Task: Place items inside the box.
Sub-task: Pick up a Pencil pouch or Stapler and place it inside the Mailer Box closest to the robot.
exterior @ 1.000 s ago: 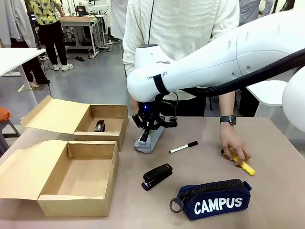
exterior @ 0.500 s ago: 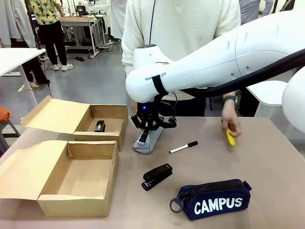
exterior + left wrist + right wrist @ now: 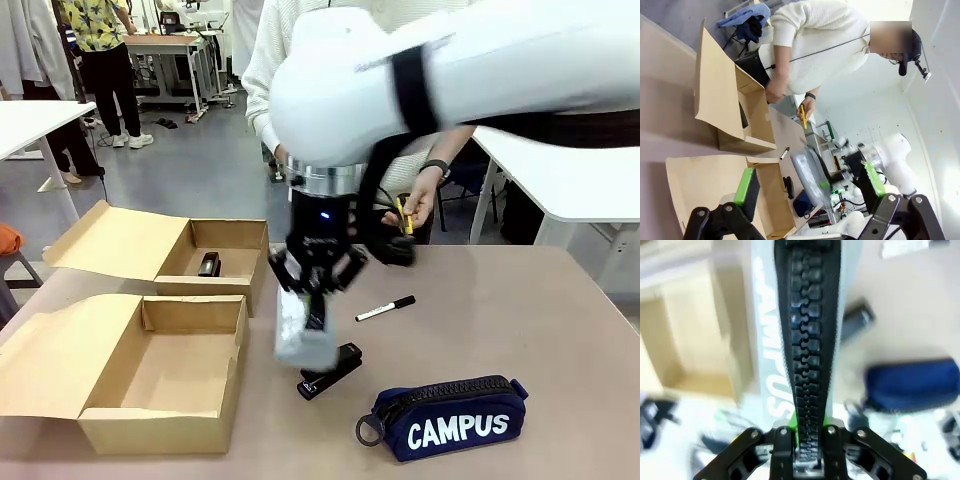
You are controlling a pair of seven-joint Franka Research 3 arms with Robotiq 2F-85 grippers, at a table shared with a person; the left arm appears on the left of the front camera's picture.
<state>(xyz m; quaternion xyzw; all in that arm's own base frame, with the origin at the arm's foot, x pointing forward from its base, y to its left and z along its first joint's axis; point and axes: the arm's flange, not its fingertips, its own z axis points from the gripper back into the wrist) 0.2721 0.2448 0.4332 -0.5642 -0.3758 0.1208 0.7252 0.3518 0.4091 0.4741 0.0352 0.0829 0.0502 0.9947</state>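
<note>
My right gripper (image 3: 314, 288) is shut on the grey pencil case (image 3: 303, 338), which hangs blurred above the table just left of the black stapler (image 3: 335, 371). In the right wrist view the case's black zipper (image 3: 810, 335) runs straight up from the shut right gripper (image 3: 809, 439). The white-and-black marker (image 3: 385, 308) lies mid-table. Close to the front edge sits the navy "CAMPUS" pouch (image 3: 446, 420). A person's hand holds the yellow utility knife (image 3: 404, 215) at waist height. My left gripper (image 3: 809, 175) is open, holding nothing, off to the side of the boxes.
Two open cardboard boxes stand at the left: the near box (image 3: 165, 312) has a bare floor, and the far box (image 3: 222, 232) holds a small black item (image 3: 209, 264). The person stands at the table's far side, behind the right arm.
My right gripper has lifted the grey pencil case off the table and swung it nearer, beside the stapler. The person's hand picked up the yellow knife and raised it.
</note>
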